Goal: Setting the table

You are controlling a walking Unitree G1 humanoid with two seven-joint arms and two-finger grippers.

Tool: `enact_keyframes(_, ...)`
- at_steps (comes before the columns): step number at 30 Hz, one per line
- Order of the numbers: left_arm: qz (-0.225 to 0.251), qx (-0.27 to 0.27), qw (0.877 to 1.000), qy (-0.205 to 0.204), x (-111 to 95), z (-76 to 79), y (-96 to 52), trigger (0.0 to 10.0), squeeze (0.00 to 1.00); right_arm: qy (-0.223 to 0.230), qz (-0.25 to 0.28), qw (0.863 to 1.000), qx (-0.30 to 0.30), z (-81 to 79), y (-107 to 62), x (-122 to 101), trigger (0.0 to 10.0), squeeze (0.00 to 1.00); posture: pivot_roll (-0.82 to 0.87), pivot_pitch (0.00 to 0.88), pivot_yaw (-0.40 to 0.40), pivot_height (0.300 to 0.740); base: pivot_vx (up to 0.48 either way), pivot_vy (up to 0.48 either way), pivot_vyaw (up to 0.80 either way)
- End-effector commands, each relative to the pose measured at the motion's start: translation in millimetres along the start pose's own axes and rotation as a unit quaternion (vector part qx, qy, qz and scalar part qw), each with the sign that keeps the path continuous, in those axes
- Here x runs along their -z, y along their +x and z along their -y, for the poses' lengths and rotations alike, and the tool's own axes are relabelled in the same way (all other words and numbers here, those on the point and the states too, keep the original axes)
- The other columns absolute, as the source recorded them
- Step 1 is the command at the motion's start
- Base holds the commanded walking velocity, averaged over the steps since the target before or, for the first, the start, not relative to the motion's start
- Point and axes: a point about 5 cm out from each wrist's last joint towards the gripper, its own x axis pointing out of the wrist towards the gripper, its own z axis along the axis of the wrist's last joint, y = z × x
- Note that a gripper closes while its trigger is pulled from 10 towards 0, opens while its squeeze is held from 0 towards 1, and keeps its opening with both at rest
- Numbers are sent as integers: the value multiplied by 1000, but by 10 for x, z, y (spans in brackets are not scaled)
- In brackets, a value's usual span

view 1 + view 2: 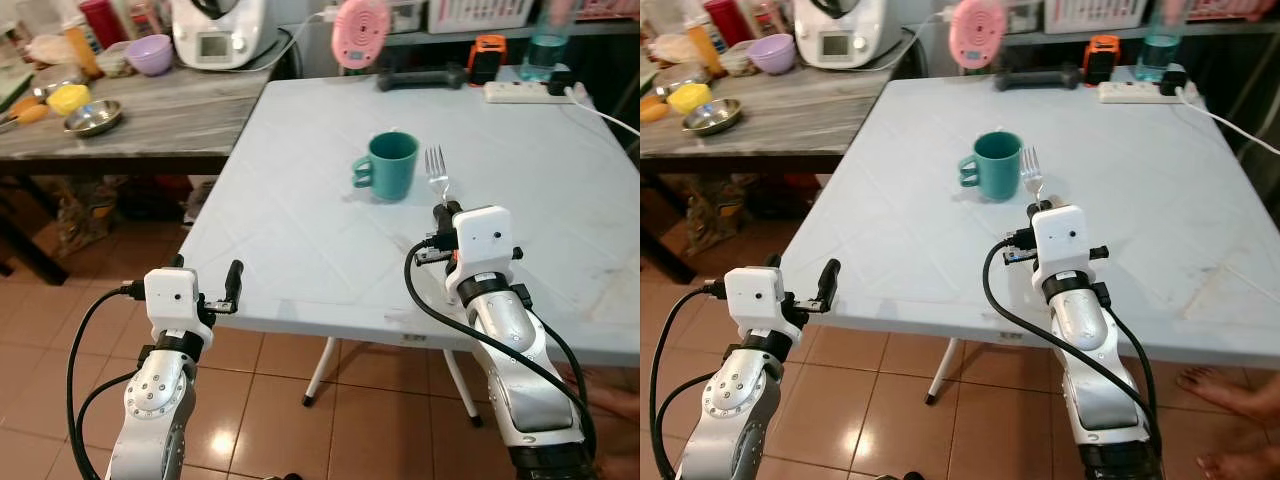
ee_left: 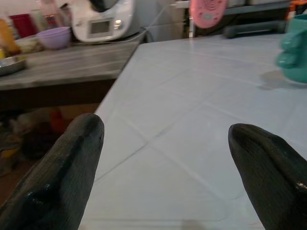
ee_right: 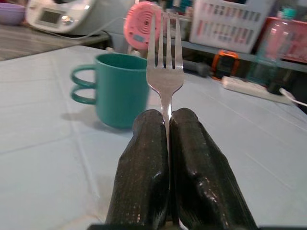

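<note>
Carrying a silver metal fork (image 1: 437,170) upright, the right gripper (image 1: 446,212) hovers over the pale grey square table (image 1: 300,230) in the left eye view; a teal plastic two-handled mug (image 1: 388,165) stands just beyond and to its left. The laying-down step seems in hand.

From the right eye, bare tabletop opens to the gripper's right, the near edge just behind it.

At the left wrist, the left gripper (image 2: 163,167) hangs spread wide at the table's corner.

At the right wrist, fingers (image 3: 144,177) pinch the fork's handle; lowering it flat beside the mug looks next.
</note>
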Motion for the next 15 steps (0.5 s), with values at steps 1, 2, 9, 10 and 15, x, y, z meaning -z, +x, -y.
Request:
enact_keyframes(1,-3,-5,1000,4,6,-35,9,10000,0,8,17,1000,-1,-16,7,-69,10000,0,-244,103,142,740,0,0,-781)
enact_keyframes(2,-2,-4,1000,4,5,-29,11,10000,0,10,19,1000,-2,-23,10,-74,10000,0,-244,103,142,740,0,0,-531)
enact_keyframes(9,-3,3,1000,3,8,-17,10,10000,0,10,21,1000,-7,-68,20,-81,10000,0,-242,100,142,740,0,266,-114)
enact_keyframes(10,-3,4,1000,4,8,-18,8,10000,0,11,22,1000,-7,-71,21,-81,10000,0,-242,100,142,740,0,390,0)
enact_keyframes(15,-4,10,1000,5,8,-15,-5,10000,0,11,24,1000,-6,-79,38,-89,10000,0,-237,101,145,740,0,395,0)
